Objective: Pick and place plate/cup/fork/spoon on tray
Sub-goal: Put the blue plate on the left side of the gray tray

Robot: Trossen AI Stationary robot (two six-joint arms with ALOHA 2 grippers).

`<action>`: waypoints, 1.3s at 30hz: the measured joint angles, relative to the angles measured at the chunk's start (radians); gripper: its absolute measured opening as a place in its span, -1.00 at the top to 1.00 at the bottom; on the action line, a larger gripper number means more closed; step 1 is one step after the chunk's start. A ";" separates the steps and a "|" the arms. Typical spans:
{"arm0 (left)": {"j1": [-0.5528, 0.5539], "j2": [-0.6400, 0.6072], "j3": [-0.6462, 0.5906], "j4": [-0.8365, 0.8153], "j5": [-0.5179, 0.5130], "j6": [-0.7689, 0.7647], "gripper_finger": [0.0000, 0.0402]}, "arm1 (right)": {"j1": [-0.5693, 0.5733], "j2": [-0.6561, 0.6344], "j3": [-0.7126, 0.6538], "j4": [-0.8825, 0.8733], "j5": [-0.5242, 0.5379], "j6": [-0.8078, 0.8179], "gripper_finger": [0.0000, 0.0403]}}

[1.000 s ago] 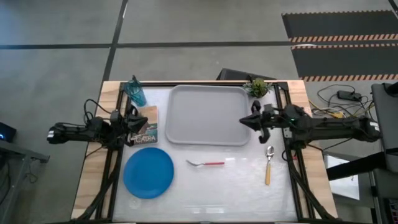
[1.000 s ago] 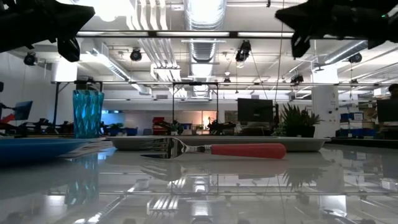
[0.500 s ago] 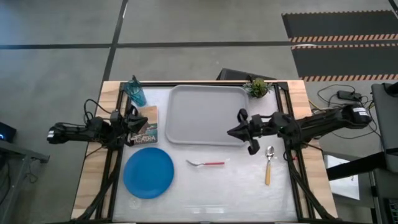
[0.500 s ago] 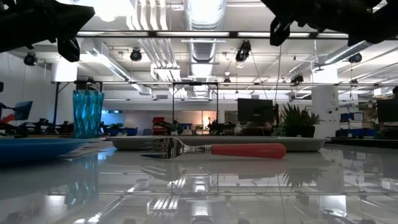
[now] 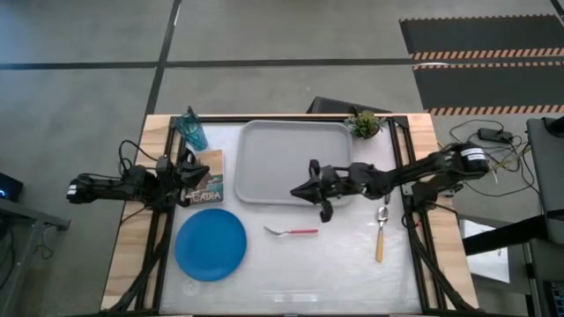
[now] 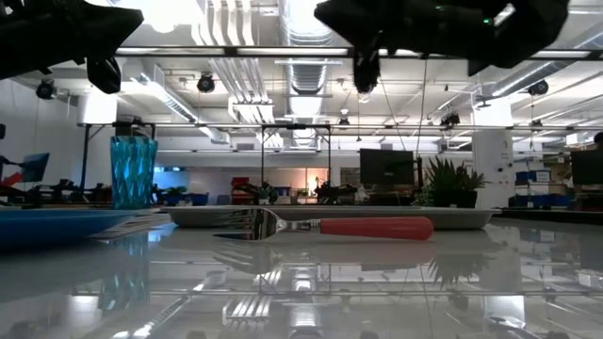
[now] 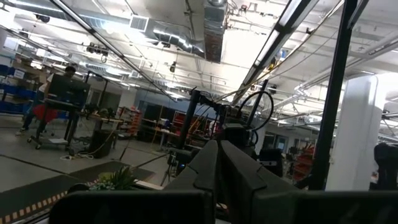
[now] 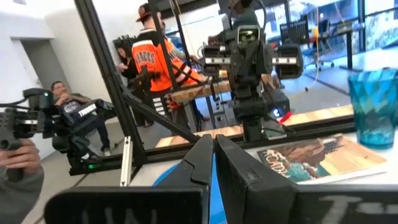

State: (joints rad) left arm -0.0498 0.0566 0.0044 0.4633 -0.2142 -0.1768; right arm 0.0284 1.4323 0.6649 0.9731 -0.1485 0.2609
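The grey tray (image 5: pixel 295 161) lies at the table's far middle. The blue plate (image 5: pixel 211 244) lies at the near left. The fork (image 5: pixel 293 232), pink-red handle to the right, lies near of the tray and also shows in the low view (image 6: pixel 325 226). The spoon (image 5: pixel 381 233) lies at the right. The teal cup (image 5: pixel 193 130) stands at the far left. My right gripper (image 5: pixel 301 189) is shut and empty, high above the tray's near edge and above the fork. My left gripper (image 5: pixel 196 176) is shut and empty above the picture card (image 5: pixel 206 179).
A small green plant (image 5: pixel 363 123) stands at the tray's far right corner. The picture card lies between the cup and the plate. Bare white table lies near of the fork and between the plate and the spoon. People show in the room beyond, in the right wrist view (image 8: pixel 158 56).
My right gripper has gone toward the table's left, from beside the tray's right edge to above the tray's near edge, the arm reaching out farther. It stays shut and high above the table. Nothing on the table has moved.
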 joint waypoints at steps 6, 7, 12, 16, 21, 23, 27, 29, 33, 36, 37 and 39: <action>0.000 0.002 0.000 -0.001 -0.001 0.000 1.00 | 0.000 0.116 0.145 -0.136 -0.006 0.003 0.96; 0.000 0.002 0.000 -0.002 0.000 0.000 1.00 | -0.001 0.137 0.173 -0.164 -0.006 0.002 0.96; 0.000 0.002 0.000 -0.002 0.000 -0.001 1.00 | -0.005 0.231 0.330 -0.342 -0.006 0.017 0.96; 0.000 0.002 0.000 -0.002 0.005 -0.096 1.00 | -0.005 0.306 0.464 -0.495 -0.006 0.017 0.96; 0.000 0.001 0.000 -0.001 0.005 -0.210 1.00 | 0.004 0.396 0.599 -0.615 -0.005 0.017 0.96; 0.000 0.002 0.000 -0.002 0.008 -0.210 1.00 | 0.016 0.430 0.641 -0.643 -0.006 0.017 0.96; 0.000 0.001 0.000 -0.002 0.024 -0.210 1.00 | 0.050 0.490 0.712 -0.728 0.038 0.018 0.96; 0.000 0.001 0.000 -0.001 0.030 -0.210 1.00 | 0.067 0.519 0.749 -0.775 0.078 0.024 0.96; 0.000 0.000 0.000 -0.001 0.031 -0.210 1.00 | 0.098 0.582 0.846 -0.879 0.120 0.026 0.96; 0.000 0.000 0.000 -0.001 0.031 -0.210 1.00 | 0.114 0.624 0.922 -0.959 0.147 -0.007 0.96; 0.000 0.000 0.000 -0.001 0.031 -0.210 1.00 | 0.117 0.638 0.948 -0.985 0.155 -0.019 0.96; 0.000 0.001 0.000 -0.001 0.031 -0.210 1.00 | 0.119 0.667 0.999 -1.044 0.160 -0.027 0.96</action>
State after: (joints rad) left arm -0.0498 0.0574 0.0040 0.4628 -0.1829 -0.3870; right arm 0.1478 2.0994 1.6640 -0.0713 0.0115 0.2343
